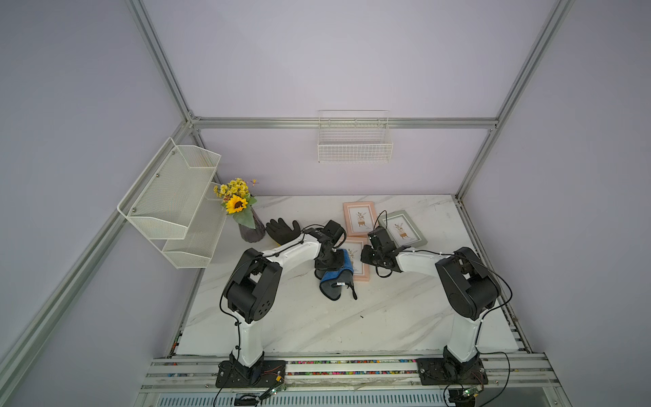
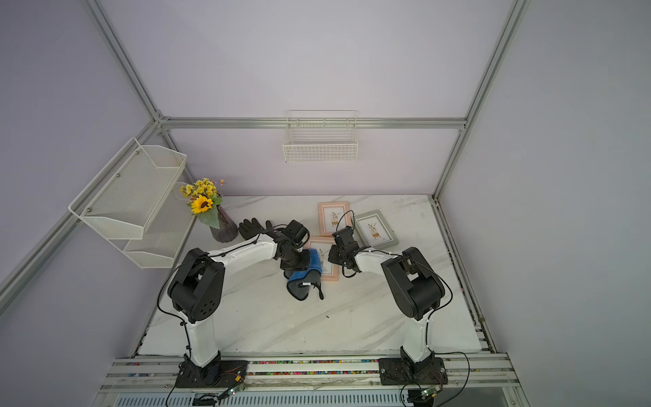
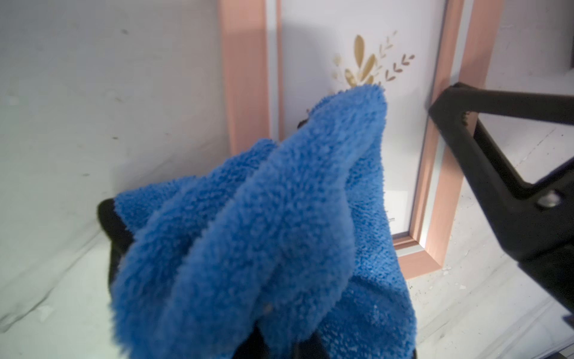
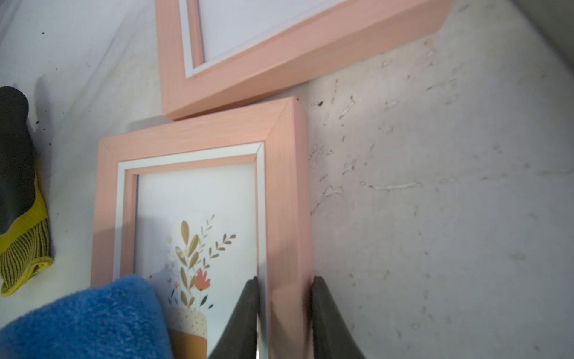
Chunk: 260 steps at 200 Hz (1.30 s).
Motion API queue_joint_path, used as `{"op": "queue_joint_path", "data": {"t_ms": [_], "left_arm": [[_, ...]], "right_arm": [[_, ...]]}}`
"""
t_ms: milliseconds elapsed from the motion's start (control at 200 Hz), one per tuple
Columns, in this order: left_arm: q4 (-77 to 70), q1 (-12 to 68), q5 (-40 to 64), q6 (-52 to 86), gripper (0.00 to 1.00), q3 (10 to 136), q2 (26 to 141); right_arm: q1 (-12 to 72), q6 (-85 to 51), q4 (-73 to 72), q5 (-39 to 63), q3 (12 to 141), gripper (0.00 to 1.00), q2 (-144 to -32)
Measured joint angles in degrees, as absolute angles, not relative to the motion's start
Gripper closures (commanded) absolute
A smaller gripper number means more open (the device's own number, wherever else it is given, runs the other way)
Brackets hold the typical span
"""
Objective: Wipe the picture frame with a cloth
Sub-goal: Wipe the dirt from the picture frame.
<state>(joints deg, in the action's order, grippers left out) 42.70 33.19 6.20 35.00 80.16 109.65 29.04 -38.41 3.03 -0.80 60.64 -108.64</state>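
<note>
A pink picture frame (image 1: 363,273) (image 2: 330,269) lies flat mid-table, holding a plant print. My right gripper (image 4: 284,310) is shut on its side rail (image 4: 279,186), one finger on the glass side and one on the outer side. The blue cloth (image 1: 336,278) (image 2: 304,276) is bunched in my left gripper (image 3: 279,342), which is shut on it. The cloth (image 3: 264,217) drapes over the frame's left part and hides the left fingers. Its dark grey reverse and white tag hang toward the table's front. In the right wrist view the cloth (image 4: 84,320) covers the print's corner.
A second pink frame (image 1: 359,218) and a grey-green frame (image 1: 403,229) lie just behind. A black-and-yellow glove (image 1: 281,229) and a vase of flowers (image 1: 250,229) stand to the left. A mesh shelf (image 1: 172,201) hangs on the left wall, a wire basket (image 1: 354,144) on the back wall.
</note>
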Motion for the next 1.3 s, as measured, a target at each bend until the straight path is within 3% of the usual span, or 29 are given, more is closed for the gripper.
{"op": "queue_joint_path", "data": {"t_ms": [530, 705, 965, 1135, 1300], "left_arm": [[42.37, 39.27, 5.76, 35.35, 1.0, 83.2, 112.49], [43.86, 34.72, 4.78, 34.57, 1.0, 80.38, 109.16], [53.71, 23.49, -7.22, 32.08, 1.0, 80.88, 100.95], [56.75, 23.73, -10.79, 30.89, 1.0, 85.25, 101.54], [56.14, 27.22, -9.76, 30.2, 1.0, 91.48, 109.16]], "right_arm": [[29.04, -38.28, 3.09, -0.91, 60.58, 0.79, -108.53], [29.04, -38.33, 3.03, -0.89, 60.53, 0.79, -108.53], [29.04, -38.33, 3.01, -0.84, 60.53, 0.79, -108.53], [29.04, -38.3, 2.92, -0.86, 60.47, 0.79, -108.53], [29.04, -38.33, 2.83, -0.86, 60.42, 0.79, -108.53]]}}
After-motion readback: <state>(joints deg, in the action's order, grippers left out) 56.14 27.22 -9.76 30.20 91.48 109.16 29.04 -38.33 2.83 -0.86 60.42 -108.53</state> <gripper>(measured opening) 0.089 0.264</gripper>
